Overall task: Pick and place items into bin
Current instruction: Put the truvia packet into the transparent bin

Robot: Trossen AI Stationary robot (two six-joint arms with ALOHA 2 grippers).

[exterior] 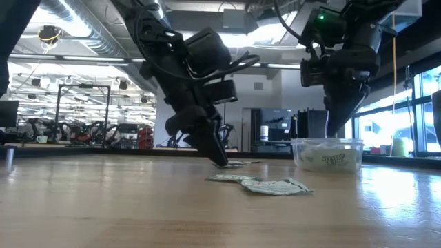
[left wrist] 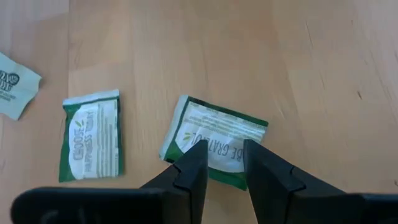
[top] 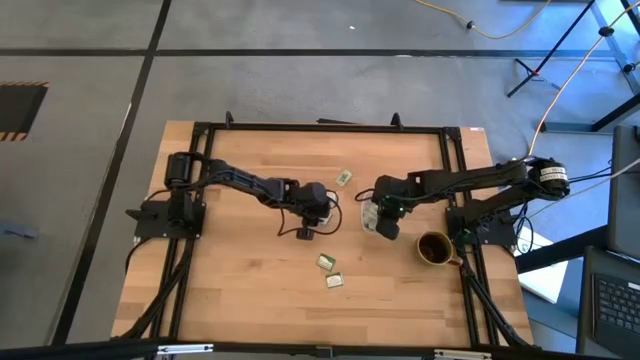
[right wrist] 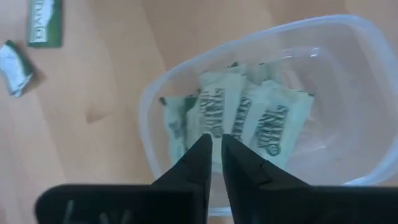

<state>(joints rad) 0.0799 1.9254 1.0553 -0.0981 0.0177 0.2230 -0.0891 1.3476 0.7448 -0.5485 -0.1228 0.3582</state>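
Several pale green and white packets lie flat on the wooden table. One packet lies under my left gripper, which is open and slants down close to the table, a fingertip over each side of the packet's near part. A second packet lies beside it, and a third farther off. The clear bin stands right of the table's middle and holds several packets. My right gripper hangs above the bin, fingers a narrow gap apart with nothing between them. My left gripper has its fingertips down at the packet's near edge, slanting down from the table's left. The packet lies flat on the table between them. I cannot tell whether the fingers touch it.
A dark brown mug stands near the right arm's base, close to the bin. Two packets lie toward the near edge and one toward the far edge. A black frame rims the table.
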